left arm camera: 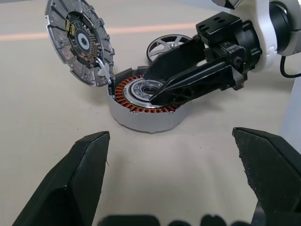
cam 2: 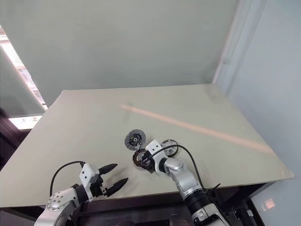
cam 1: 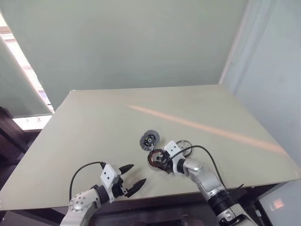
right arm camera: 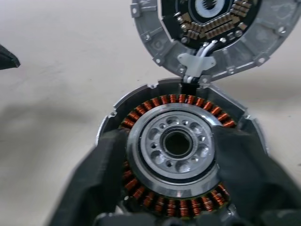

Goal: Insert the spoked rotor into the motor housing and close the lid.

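Judging by the tabletop (cam 1: 94, 122), little is done: the spoked rotor (left arm camera: 168, 44) lies uninserted behind the motor housing (left arm camera: 143, 101), which the spread right gripper (left arm camera: 162, 77) straddles; the lid (left arm camera: 80, 42) stands open. The left gripper (cam 1: 130, 177) is spread, empty.

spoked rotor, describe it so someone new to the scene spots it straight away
On the beige table, near the front edge, three round parts cluster by the right arm. The spoked rotor lies flat behind that arm, apart from the motor housing and the open lid: shiny silver, open spokes.
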Motion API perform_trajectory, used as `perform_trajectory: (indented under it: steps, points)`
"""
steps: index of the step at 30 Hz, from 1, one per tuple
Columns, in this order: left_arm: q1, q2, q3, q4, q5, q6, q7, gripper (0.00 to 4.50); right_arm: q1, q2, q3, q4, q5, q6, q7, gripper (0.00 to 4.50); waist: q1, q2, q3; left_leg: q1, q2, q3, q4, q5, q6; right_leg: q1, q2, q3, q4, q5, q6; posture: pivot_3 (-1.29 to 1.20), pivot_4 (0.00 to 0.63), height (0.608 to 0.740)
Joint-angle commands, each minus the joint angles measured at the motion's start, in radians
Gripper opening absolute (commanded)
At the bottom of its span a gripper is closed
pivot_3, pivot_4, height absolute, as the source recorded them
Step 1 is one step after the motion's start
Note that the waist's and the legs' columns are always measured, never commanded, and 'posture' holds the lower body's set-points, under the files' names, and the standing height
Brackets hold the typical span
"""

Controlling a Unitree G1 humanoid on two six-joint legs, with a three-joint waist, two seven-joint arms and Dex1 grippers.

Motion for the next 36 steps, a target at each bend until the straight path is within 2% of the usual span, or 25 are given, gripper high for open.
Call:
perform_trajectory:
  steps: [1,2,7,10,14,20,21,28,32,36]
  points:
    - [-0.01,0.008,0.015,-0.034,0.004,-0.021,0.001,4.5,-0.007,0.005,-0.018,-0.038,0.01,-0.006,0.002,4.34,0.0,0.0,0.0,0.0,0.0,0.0,0.0,0.0,0.0,0.0,0.0,0.0,0.0,0.0,0.0,0.0,0.0,0.74]
    - [-0.01,0.008,0.015,-0.034,0.004,-0.022,0.0,4.5,-0.005,0.007,-0.024,-0.056,0.021,0.004,0.005,4.48,0.0,0.0,0.0,0.0,0.0,0.0,0.0,0.0,0.0,0.0,0.0,0.0,0.0,0.0,0.0,0.0,0.0,0.74]
    - [-0.013,0.006,0.014,-0.029,0.004,-0.024,-0.001,4.5,0.004,0.012,-0.044,-0.148,0.057,0.051,0.011,4.48,0.0,0.0,0.0,0.0,0.0,0.0,0.0,0.0,0.0,0.0,0.0,0.0,0.0,0.0,0.0,0.0,0.0,0.74]
    - [-0.017,0.004,0.012,-0.023,0.005,-0.026,-0.002,4.5,0.01,0.01,-0.048,-0.175,0.057,0.058,0.003,3.9,0.0,0.0,0.0,0.0,0.0,0.0,0.0,0.0,0.0,-0.001,0.0,0.0,0.0,0.0,0.0,0.0,0.0,0.74]
    - [-0.022,0.002,0.01,-0.017,0.006,-0.029,-0.003,4.5,0.01,0.006,-0.046,-0.173,0.049,0.061,-0.01,2.55,0.0,0.0,0.0,0.0,0.0,0.0,-0.001,0.0,0.0,-0.001,0.0,0.0,0.0,0.0,0.0,0.0,0.0,0.74]
    - [-0.026,0.002,0.01,-0.014,0.006,-0.032,-0.004,4.5,-0.004,0.005,-0.018,-0.104,0.003,0.02,-0.037,0.26,0.0,0.0,0.0,0.0,0.0,0.0,-0.001,0.0,0.0,-0.001,0.0,0.0,0.0,0.0,0.0,0.0,0.0,0.74]
    - [-0.026,0.002,0.01,-0.014,0.006,-0.032,-0.003,4.5,-0.006,0.008,-0.015,-0.089,-0.001,0.016,-0.038,0.02,0.0,0.0,0.0,0.0,0.0,0.0,-0.001,0.0,0.0,-0.001,0.0,0.0,0.0,0.0,0.0,0.0,0.0,0.74]
    - [-0.022,0.002,0.013,-0.019,0.006,-0.034,0.002,4.5,-0.016,0.004,0.013,0.021,-0.051,-0.03,-0.044,0.02,0.0,0.0,0.0,0.0,0.0,0.0,-0.001,0.0,0.0,0.0,0.0,0.0,0.0,0.0,0.0,0.0,0.0,0.74]
    - [-0.016,0.002,0.014,-0.02,0.006,-0.035,0.003,4.5,-0.012,0.009,-0.029,-0.028,-0.013,-0.037,-0.039,0.02,0.0,0.0,0.0,0.0,0.0,0.0,0.0,0.0,0.0,0.0,0.0,0.0,0.0,0.0,0.0,0.0,0.0,0.74]
    - [-0.017,0.0,0.011,-0.014,0.007,-0.039,0.003,4.5,-0.009,-0.006,-0.063,-0.15,0.034,0.034,-0.013,0.02,0.0,0.0,0.0,-0.001,0.0,0.0,0.0,0.0,0.0,-0.001,0.0,0.0,0.0,0.0,0.0,0.0,0.0,0.74]
